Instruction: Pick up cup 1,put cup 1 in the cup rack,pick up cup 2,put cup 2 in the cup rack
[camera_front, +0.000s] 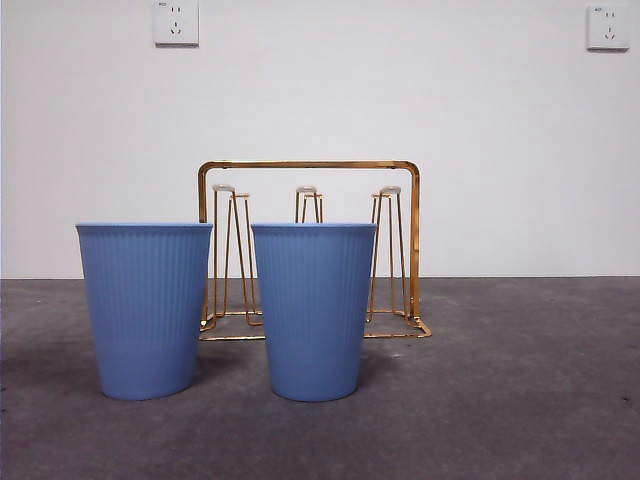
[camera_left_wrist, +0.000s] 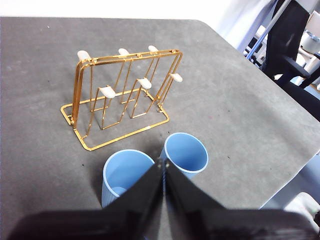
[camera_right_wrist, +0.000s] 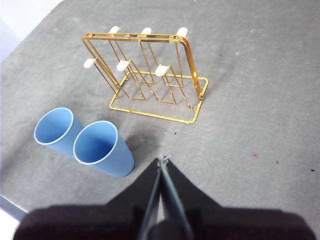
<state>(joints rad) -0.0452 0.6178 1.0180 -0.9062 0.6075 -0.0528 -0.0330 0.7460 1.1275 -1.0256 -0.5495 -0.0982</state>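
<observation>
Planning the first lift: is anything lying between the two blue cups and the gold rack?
No. The right wrist view shows only bare grey table between the blue ribbed plastic cups and the gold wire cup rack.

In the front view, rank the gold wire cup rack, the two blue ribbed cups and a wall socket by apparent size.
1. Gold wire cup rack, though it stands farther back.
2. The two blue ribbed plastic cups: alike, so unranked.
3. White wall socket.

Plain white wall (camera_front: 400, 90) with two sockets (camera_front: 176, 22), behind grey table (camera_front: 520, 380).
</observation>
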